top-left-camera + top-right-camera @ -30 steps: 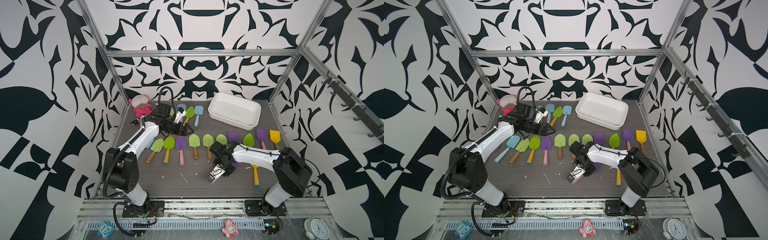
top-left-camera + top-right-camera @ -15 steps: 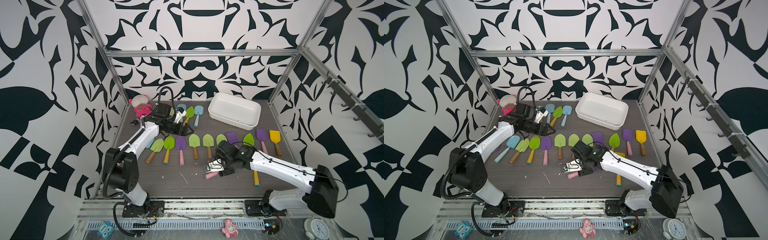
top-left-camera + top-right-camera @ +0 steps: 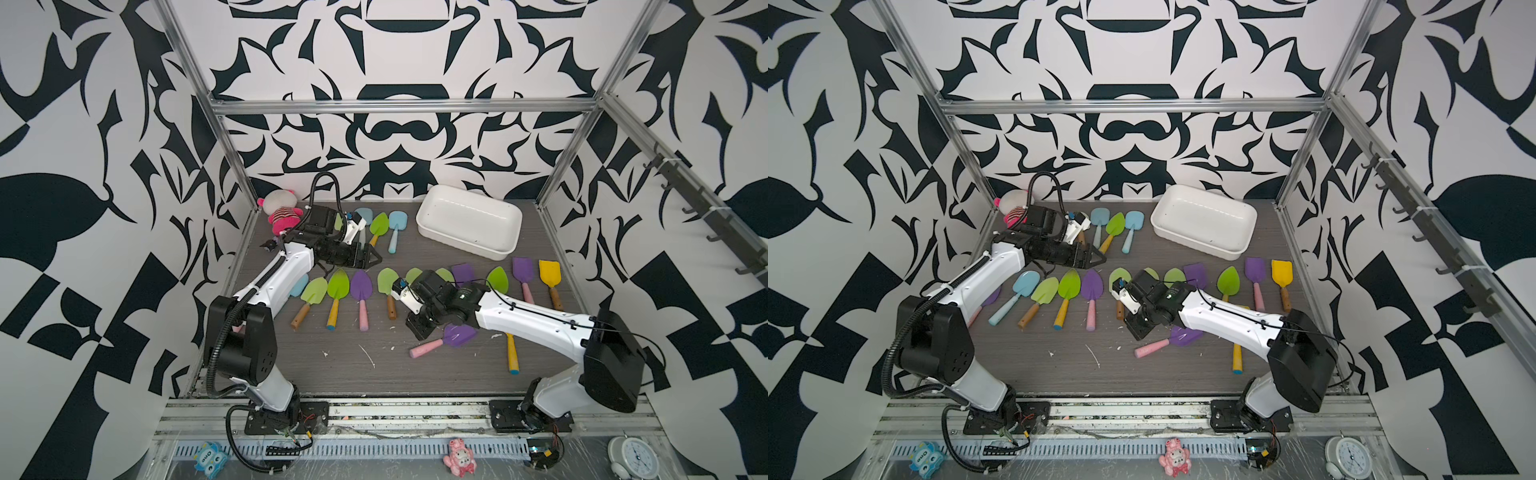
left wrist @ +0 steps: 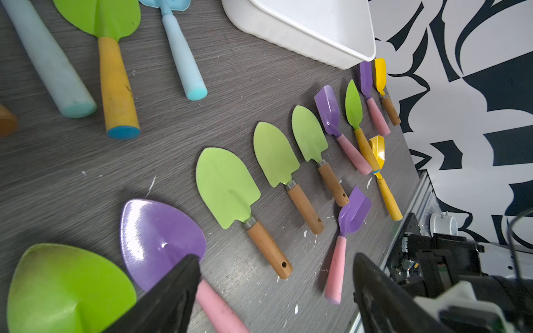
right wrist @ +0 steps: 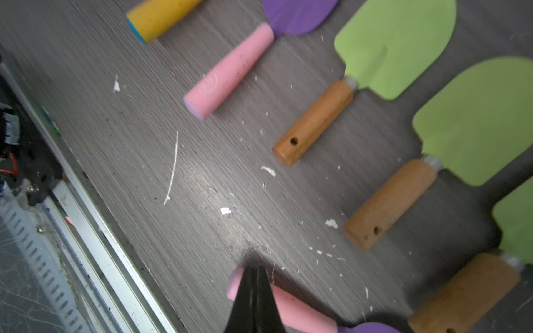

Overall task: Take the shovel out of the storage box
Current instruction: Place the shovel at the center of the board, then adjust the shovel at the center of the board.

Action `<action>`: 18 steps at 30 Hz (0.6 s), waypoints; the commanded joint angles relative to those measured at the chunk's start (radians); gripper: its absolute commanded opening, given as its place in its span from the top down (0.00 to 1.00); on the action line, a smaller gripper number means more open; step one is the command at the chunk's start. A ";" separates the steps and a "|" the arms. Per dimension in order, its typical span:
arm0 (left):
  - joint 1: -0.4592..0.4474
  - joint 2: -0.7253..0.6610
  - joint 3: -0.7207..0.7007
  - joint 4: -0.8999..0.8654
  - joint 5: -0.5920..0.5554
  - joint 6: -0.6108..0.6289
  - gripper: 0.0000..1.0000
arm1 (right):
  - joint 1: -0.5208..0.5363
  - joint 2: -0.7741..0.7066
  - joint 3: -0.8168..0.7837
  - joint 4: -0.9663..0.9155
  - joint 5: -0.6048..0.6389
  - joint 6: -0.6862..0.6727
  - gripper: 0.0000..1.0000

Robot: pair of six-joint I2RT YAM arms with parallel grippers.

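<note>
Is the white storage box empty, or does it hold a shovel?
Empty. Both top views show only the bare white floor of the storage box; all visible shovels lie outside it on the table.

Pink plush toy (image 3: 282,208) in back corner, alarm clock (image 3: 634,457), blue owl figurine (image 3: 211,457), pink figurine (image 3: 459,458) out front

White storage box (image 3: 469,220) upright, far right; purple pink-handled shovel (image 3: 442,341) flat outside it, apart

Black-and-white patterned walls (image 3: 415,50) — grey woodgrain floor (image 3: 436,374), white-flecked — aluminium frame rails (image 3: 399,104).
</note>
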 commanded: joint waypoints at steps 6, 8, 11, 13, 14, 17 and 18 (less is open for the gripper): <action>0.003 -0.066 -0.068 0.034 -0.022 -0.022 0.14 | 0.051 0.067 -0.010 0.005 0.047 0.017 1.00; 0.003 -0.069 -0.073 0.031 -0.027 -0.021 0.14 | 0.065 0.101 -0.008 0.003 0.064 0.008 1.00; 0.005 -0.074 -0.082 0.031 -0.033 -0.024 0.14 | 0.069 0.136 -0.018 0.013 0.080 0.005 1.00; 0.005 -0.084 -0.091 0.033 -0.033 -0.024 0.14 | 0.075 0.149 -0.022 0.013 0.092 0.004 1.00; 0.005 -0.089 -0.096 0.033 -0.039 -0.023 0.14 | 0.078 0.154 -0.022 0.008 0.095 0.001 1.00; 0.006 -0.097 -0.107 0.031 -0.042 -0.018 0.14 | 0.090 0.147 -0.031 -0.014 0.104 -0.002 1.00; 0.008 -0.097 -0.110 0.031 -0.044 -0.018 0.14 | 0.097 0.139 -0.038 -0.018 0.104 0.000 1.00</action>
